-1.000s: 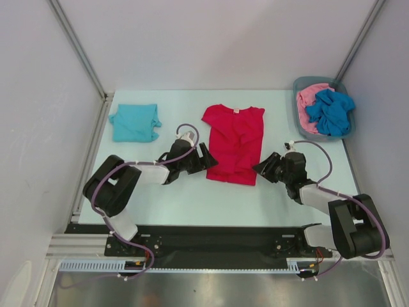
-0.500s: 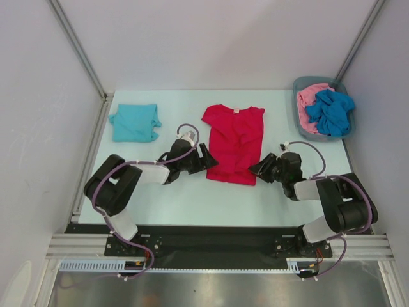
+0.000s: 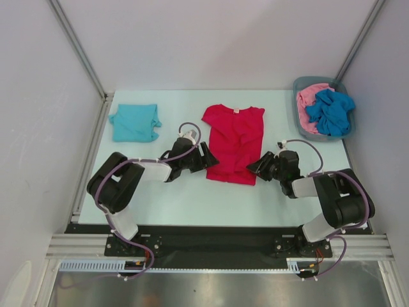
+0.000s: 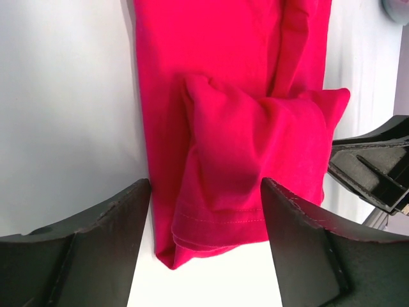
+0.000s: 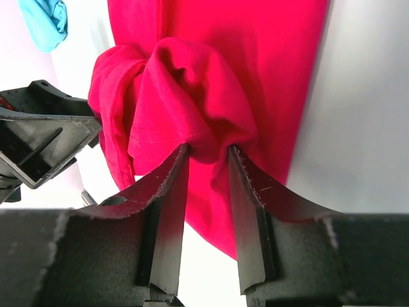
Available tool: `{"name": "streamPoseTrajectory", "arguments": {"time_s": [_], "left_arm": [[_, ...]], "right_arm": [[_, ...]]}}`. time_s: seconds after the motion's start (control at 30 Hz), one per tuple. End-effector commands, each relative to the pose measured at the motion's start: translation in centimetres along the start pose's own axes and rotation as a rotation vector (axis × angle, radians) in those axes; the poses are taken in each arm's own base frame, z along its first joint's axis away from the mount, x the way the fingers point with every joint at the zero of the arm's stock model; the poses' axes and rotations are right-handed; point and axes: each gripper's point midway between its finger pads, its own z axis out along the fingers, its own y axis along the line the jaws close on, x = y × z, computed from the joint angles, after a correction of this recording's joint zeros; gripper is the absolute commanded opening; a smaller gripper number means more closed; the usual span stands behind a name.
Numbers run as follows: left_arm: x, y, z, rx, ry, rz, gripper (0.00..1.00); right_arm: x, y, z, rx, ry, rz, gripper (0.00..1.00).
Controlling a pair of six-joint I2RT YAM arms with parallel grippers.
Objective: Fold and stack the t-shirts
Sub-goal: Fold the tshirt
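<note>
A bright red t-shirt (image 3: 234, 142) lies partly folded mid-table, collar at the far end. My left gripper (image 3: 208, 160) is open at its lower left hem; in the left wrist view (image 4: 204, 256) the jaws stand wide apart either side of the hem corner (image 4: 211, 224). My right gripper (image 3: 255, 167) is at the lower right hem. In the right wrist view (image 5: 208, 150) its fingertips are closing on a bunched fold of the red t-shirt (image 5: 211, 57). A light teal t-shirt (image 3: 135, 123) lies folded at the far left.
A grey bin (image 3: 302, 85) at the far right corner holds a pink t-shirt (image 3: 309, 101) and a deeper blue one (image 3: 331, 110), both crumpled. Metal frame posts and grey walls stand round the table. The two grippers face each other across the red shirt's hem.
My right gripper has moved left onto the red shirt's lower right hem. The left gripper has shifted only slightly right. The shirts have not moved.
</note>
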Motion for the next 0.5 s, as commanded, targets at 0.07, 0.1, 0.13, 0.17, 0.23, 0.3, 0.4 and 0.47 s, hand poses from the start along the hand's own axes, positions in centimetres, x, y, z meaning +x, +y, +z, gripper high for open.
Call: {"name": "streamPoseTrajectory", "arguments": {"time_s": [0.07,0.1,0.13,0.17,0.23,0.3,0.4,0.47], "left_arm": [[-0.54,-0.52,0.43,0.012,-0.001,-0.007,0.72],[-0.56,-0.54,0.44,0.013,-0.002,-0.005,0.67],[-0.49,-0.59,0.44,0.015,0.0,-0.003,0.65],[-0.6,-0.58,0.41,0.014,-0.003,-0.003,0.62],[-0.56,-0.53,0.44,0.013,-0.002,-0.004,0.5],[-0.51,-0.56,0.44,0.013,0.0,0.0,0.39],[-0.49,-0.48,0.36,0.006,-0.001,0.007,0.26],[-0.51,-0.62,0.16,0.006,-0.003,0.017,0.23]], "right_arm": [[-1.2,1.76,0.85,-0.055,-0.028,-0.023,0.32],[-1.29,1.9,0.98,-0.058,-0.028,-0.025,0.31],[-1.26,1.92,1.04,-0.058,-0.027,-0.026,0.31],[-1.25,1.95,1.13,-0.059,-0.026,-0.027,0.28],[-1.24,1.96,1.32,-0.06,-0.024,-0.023,0.24],[-1.13,1.99,1.45,-0.06,-0.021,-0.024,0.12],[-1.12,2.25,1.47,-0.061,-0.02,-0.032,0.0],[-1.02,2.19,1.3,-0.053,-0.016,-0.042,0.0]]}}
